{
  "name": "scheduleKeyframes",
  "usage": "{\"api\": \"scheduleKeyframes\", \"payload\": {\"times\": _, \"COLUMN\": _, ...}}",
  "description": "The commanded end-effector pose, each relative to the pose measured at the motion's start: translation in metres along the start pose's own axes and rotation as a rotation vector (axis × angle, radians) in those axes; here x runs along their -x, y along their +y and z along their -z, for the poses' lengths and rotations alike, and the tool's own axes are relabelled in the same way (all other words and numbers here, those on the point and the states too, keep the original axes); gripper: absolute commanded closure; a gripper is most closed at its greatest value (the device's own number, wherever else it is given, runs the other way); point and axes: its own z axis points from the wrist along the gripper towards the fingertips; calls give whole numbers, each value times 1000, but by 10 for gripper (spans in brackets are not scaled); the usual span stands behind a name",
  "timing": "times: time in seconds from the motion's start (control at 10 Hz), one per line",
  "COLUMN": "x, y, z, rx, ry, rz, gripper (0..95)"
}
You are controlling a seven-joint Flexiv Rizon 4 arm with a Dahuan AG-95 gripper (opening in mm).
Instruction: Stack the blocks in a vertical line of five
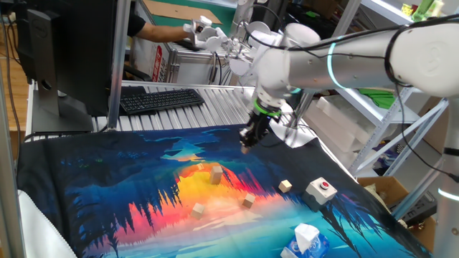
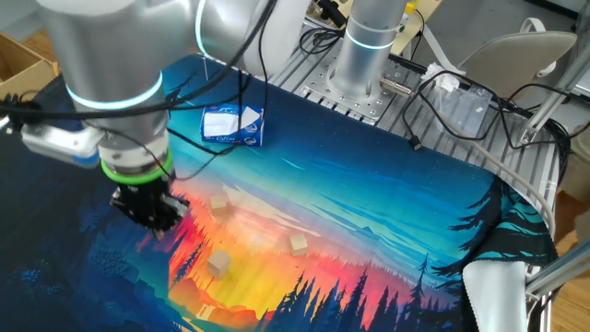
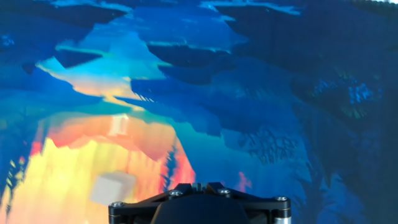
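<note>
Several pale wooden blocks lie scattered apart on the sunset-print mat: one [image 1: 216, 172] nearest the gripper, others at the front [image 1: 198, 210], the middle [image 1: 248, 201] and the right [image 1: 285, 186]. The other fixed view shows three blocks [image 2: 218, 205] [image 2: 298, 243] [image 2: 218, 263]. My gripper [image 1: 247, 145] hangs well above the mat behind the blocks, pointing down, shut with nothing held. In the hand view its black tips [image 3: 198, 186] meet at the bottom edge, with one block [image 3: 112, 186] close to their left and another block [image 3: 118, 124] farther off.
A white box with a red button [image 1: 321, 189] sits at the mat's right. A blue-and-white carton [image 1: 305, 240] stands at the front right corner, also seen as the carton [image 2: 232, 124]. A keyboard [image 1: 159, 99] and monitor stand behind the mat.
</note>
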Motion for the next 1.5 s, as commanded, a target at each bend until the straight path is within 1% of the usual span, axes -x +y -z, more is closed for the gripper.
{"api": "scheduleKeyframes", "payload": {"times": 0.1, "x": -12, "y": -14, "z": 0, "rx": -3, "ry": 2, "rz": -3, "gripper": 950}}
{"api": "scheduleKeyframes", "payload": {"times": 0.2, "x": -25, "y": -24, "z": -1, "rx": -3, "ry": 5, "rz": -3, "gripper": 950}}
{"api": "scheduleKeyframes", "payload": {"times": 0.3, "x": -32, "y": -28, "z": -3, "rx": -2, "ry": 3, "rz": -3, "gripper": 950}}
{"api": "scheduleKeyframes", "payload": {"times": 0.4, "x": -33, "y": -29, "z": -3, "rx": -12, "ry": -4, "rz": -3, "gripper": 950}}
{"api": "scheduleKeyframes", "payload": {"times": 0.6, "x": -33, "y": -29, "z": -3, "rx": -16, "ry": -2, "rz": -2, "gripper": 950}}
{"api": "scheduleKeyframes", "payload": {"times": 0.7, "x": -33, "y": -29, "z": -4, "rx": -4, "ry": 1, "rz": -3, "gripper": 950}}
{"api": "scheduleKeyframes", "payload": {"times": 0.8, "x": -33, "y": -29, "z": -5, "rx": -4, "ry": 0, "rz": -3, "gripper": 950}}
{"api": "scheduleKeyframes", "payload": {"times": 0.9, "x": -33, "y": -29, "z": -5, "rx": -8, "ry": -6, "rz": -3, "gripper": 950}}
{"api": "scheduleKeyframes", "payload": {"times": 1.0, "x": -33, "y": -28, "z": -9, "rx": 1, "ry": -28, "rz": -5, "gripper": 950}}
{"api": "scheduleKeyframes", "payload": {"times": 1.2, "x": -33, "y": -28, "z": -10, "rx": 7, "ry": -10, "rz": -4, "gripper": 950}}
{"api": "scheduleKeyframes", "payload": {"times": 1.3, "x": -33, "y": -28, "z": -10, "rx": 7, "ry": -11, "rz": -4, "gripper": 950}}
{"api": "scheduleKeyframes", "payload": {"times": 1.5, "x": -33, "y": -28, "z": -10, "rx": 4, "ry": -21, "rz": -5, "gripper": 950}}
